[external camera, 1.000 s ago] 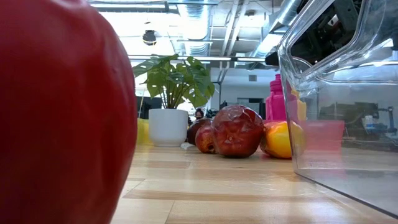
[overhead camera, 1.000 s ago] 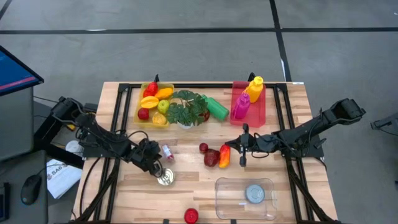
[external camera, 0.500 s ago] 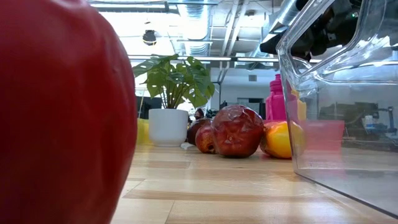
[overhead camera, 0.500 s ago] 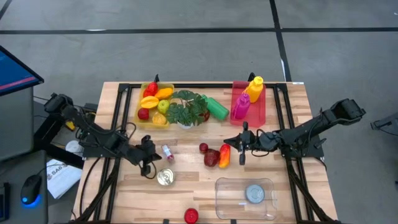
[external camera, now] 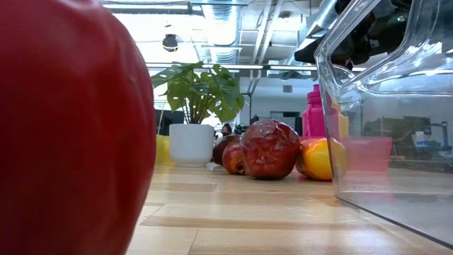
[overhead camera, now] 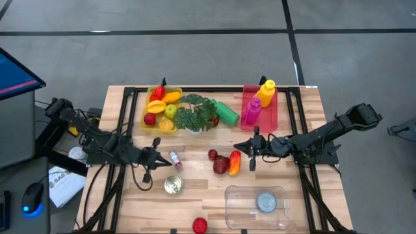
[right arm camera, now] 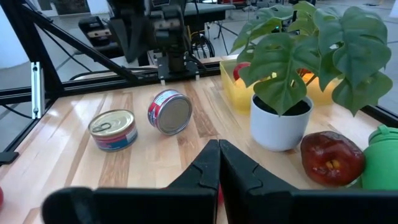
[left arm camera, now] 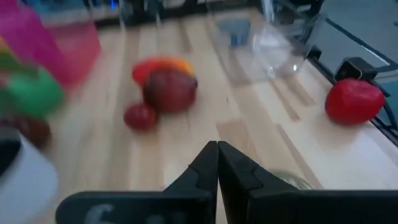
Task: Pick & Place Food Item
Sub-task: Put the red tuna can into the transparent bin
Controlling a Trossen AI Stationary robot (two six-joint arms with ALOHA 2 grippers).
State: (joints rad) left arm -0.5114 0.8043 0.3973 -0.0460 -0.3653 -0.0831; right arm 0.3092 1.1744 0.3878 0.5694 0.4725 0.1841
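Note:
An upright tin can (overhead camera: pixel 172 186) stands on the wooden table, and a second can (overhead camera: pixel 174 158) lies on its side just beyond it. My left gripper (overhead camera: pixel 160 162) is shut and holds nothing. It hangs above the table left of the lying can and points toward the right edge. In its wrist view the shut tips (left arm camera: pixel 217 147) face a dark red apple (left arm camera: pixel 170 89), a small red fruit (left arm camera: pixel 140 116) and a mango (left arm camera: pixel 158 65). My right gripper (overhead camera: pixel 244 149) is also shut with nothing in it, hovering just right of the mango (overhead camera: pixel 234 162). It points left toward both cans (right arm camera: pixel 113 129) (right arm camera: pixel 170 112).
A clear container (overhead camera: pixel 255 207) with a round tin inside sits near the front edge, beside a red fruit (overhead camera: pixel 199 225). At the back are a yellow fruit tray (overhead camera: pixel 149 121), a potted plant (overhead camera: pixel 195 114), a green bottle (overhead camera: pixel 227 112) and a pink bin (overhead camera: pixel 269 123) of bottles.
My left gripper has risen from just above the upright can. Its wrist has rolled and it has tipped from pointing steeply down to nearly level. It stayed shut. The can has not moved.

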